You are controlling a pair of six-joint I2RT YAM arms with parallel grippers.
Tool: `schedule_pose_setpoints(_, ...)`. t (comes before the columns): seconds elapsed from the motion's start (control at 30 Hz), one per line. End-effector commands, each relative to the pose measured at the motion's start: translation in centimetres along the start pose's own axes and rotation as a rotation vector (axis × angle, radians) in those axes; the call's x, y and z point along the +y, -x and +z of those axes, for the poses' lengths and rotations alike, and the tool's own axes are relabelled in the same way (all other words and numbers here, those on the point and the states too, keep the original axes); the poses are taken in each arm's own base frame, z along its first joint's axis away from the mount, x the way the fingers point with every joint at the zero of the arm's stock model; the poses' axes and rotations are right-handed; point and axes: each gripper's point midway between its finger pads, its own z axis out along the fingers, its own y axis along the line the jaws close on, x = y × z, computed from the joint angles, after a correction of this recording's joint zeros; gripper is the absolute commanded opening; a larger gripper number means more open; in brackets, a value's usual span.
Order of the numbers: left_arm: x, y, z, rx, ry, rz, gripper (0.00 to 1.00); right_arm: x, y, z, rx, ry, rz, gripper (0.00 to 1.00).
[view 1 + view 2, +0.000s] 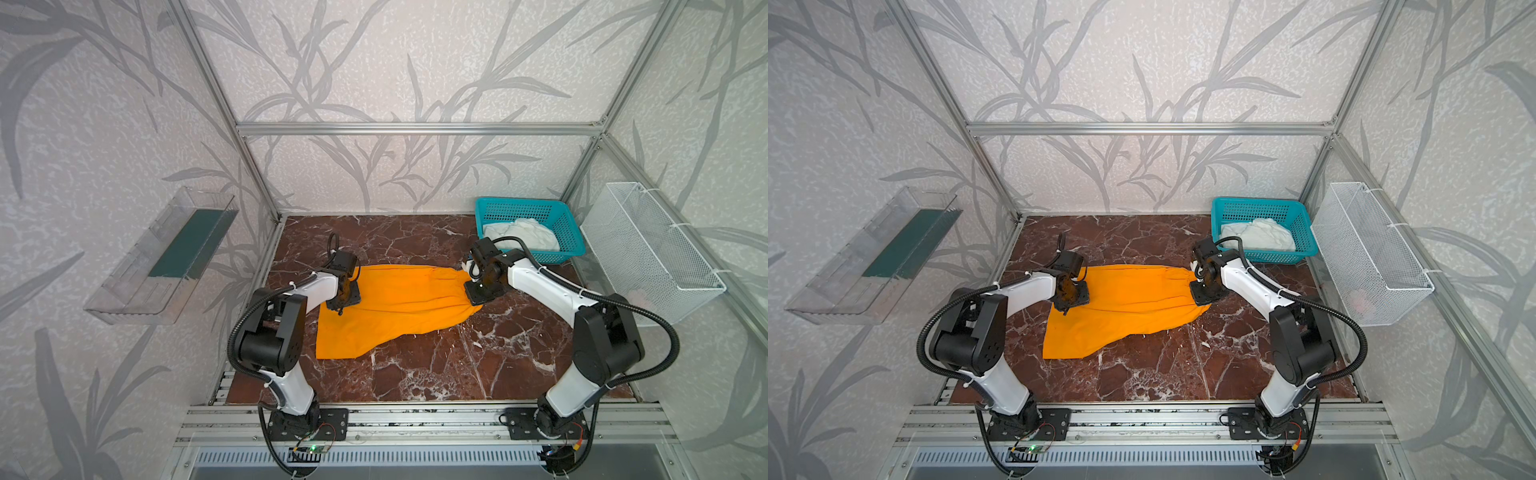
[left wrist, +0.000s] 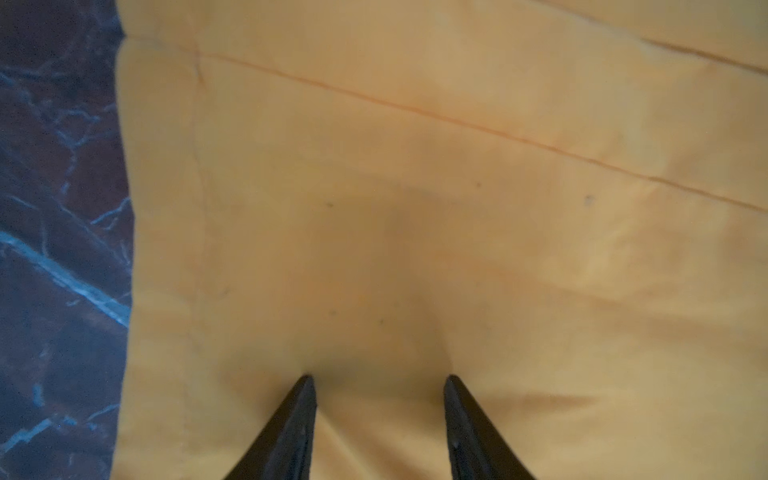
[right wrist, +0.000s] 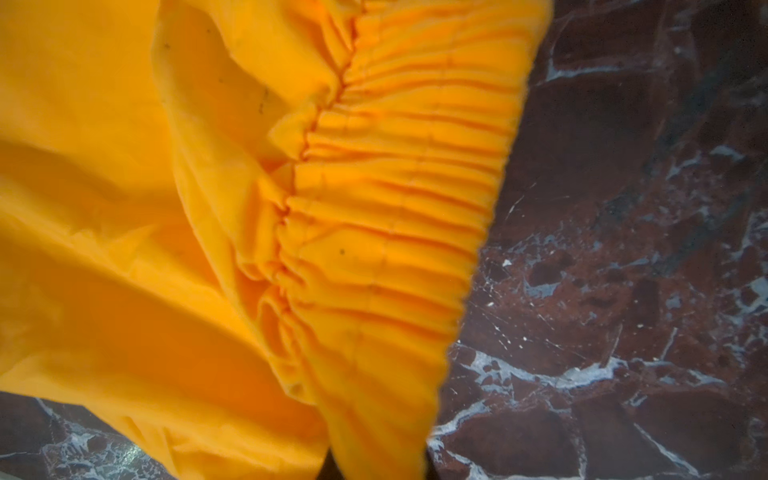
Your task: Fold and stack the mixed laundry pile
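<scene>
Trousers spread flat, long axis running away from basket: waistband end nearest it, pinched in right gripper; far leg end under left gripper, jaws half apart, tips on cloth. Shirt inside basket.

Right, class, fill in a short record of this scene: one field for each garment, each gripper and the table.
orange trousers: spread across the table, waistband at the right gripper
white shirt: crumpled inside the teal basket
left gripper: open, tips down on the trousers' hem end
right gripper: closed on the waistband
table: dark red marble pattern
</scene>
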Motion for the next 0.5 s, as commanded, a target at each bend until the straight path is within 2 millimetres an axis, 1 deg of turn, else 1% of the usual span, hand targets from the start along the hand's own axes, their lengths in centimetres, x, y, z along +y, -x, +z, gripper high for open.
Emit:
schedule_pose_setpoints(0.0,1.2,-2.6,1.1,0.097,0.049,0.019,0.5,0.6,-1.5,-0.1,0.043,0.042,0.012,0.04)
schedule_pose_setpoints(0.1,1.5,-2.5,1.1,0.101,0.065,0.019,0.5,0.5,-2.2,0.5,0.057,0.046,0.037,0.05)
schedule_pose_setpoints(0.13,1.5,-2.5,1.0,0.102,0.068,0.02,0.5,0.3,-2.4,0.6,0.061,0.041,0.047,0.1)
schedule_pose_setpoints(0.23,1.6,-2.4,0.9,0.108,0.074,0.021,0.5,-0.5,-2.9,0.3,0.06,0.06,0.091,0.44)
schedule_pose_setpoints(0.27,1.5,-2.3,0.8,0.105,0.075,0.021,0.5,-0.8,-2.9,0.1,0.051,0.074,0.11,0.5)
schedule_pose_setpoints(0.33,1.6,-2.1,0.8,0.104,0.081,0.025,0.5,-1.5,-2.7,-0.3,0.019,0.106,0.144,0.54)
schedule_pose_setpoints(0.47,1.6,-1.7,0.5,0.101,0.093,0.03,0.5,-2.0,-1.4,-1.3,-0.057,0.184,0.184,0.54)
